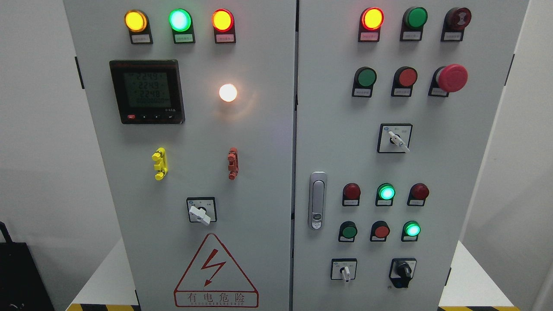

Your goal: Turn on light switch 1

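A grey two-door electrical cabinet [268,172] fills the head view. Neither of my hands shows. On the left door a round white lamp [227,92] glows, beside a black digital meter [147,91]. Below sit a yellow lever [160,163], a red-brown lever [233,163] and a white rotary switch [201,213]. The right door carries a white rotary switch [396,140], two more selector switches at the bottom [344,271] [403,271], and rows of push buttons. I cannot tell which control is light switch 1.
Lit indicator lamps run along the top: yellow [135,20], green [179,20], red [223,20] and red [372,18]. A red emergency stop [452,77] juts out at upper right. A door handle [317,200] sits mid-cabinet. A black object [19,276] stands at lower left.
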`<action>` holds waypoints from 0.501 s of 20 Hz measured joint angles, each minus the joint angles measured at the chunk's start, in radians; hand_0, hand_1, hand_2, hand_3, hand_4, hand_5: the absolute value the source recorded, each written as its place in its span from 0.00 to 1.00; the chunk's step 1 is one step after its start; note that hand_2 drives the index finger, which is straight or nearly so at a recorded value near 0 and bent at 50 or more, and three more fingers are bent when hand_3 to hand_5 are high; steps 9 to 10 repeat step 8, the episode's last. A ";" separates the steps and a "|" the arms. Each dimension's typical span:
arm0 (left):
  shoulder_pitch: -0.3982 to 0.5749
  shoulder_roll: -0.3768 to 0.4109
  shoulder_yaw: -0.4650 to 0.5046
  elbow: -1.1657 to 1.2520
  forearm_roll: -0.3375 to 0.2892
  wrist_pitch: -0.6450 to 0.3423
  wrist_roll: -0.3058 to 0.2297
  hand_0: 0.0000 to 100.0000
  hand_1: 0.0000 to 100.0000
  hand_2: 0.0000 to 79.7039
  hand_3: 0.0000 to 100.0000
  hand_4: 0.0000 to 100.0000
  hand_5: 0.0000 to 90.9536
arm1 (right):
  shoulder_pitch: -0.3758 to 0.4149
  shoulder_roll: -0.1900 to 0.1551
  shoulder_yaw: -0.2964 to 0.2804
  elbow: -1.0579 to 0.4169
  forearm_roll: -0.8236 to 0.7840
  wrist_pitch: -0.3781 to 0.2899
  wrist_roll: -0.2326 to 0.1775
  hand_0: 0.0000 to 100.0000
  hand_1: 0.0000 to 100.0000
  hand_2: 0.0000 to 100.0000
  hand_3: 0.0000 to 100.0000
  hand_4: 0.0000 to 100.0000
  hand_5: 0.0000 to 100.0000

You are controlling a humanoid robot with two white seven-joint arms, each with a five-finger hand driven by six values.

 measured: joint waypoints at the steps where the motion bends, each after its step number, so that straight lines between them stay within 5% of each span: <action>1: -0.001 0.000 -0.001 0.010 0.000 0.002 0.000 0.32 0.05 0.00 0.00 0.00 0.00 | 0.000 0.000 0.000 0.000 0.000 0.000 0.000 0.00 0.00 0.00 0.00 0.00 0.00; 10: -0.006 0.001 -0.005 0.063 0.002 0.009 0.001 0.32 0.04 0.00 0.00 0.00 0.00 | 0.000 0.000 0.000 0.000 0.000 0.000 0.000 0.00 0.00 0.00 0.00 0.00 0.00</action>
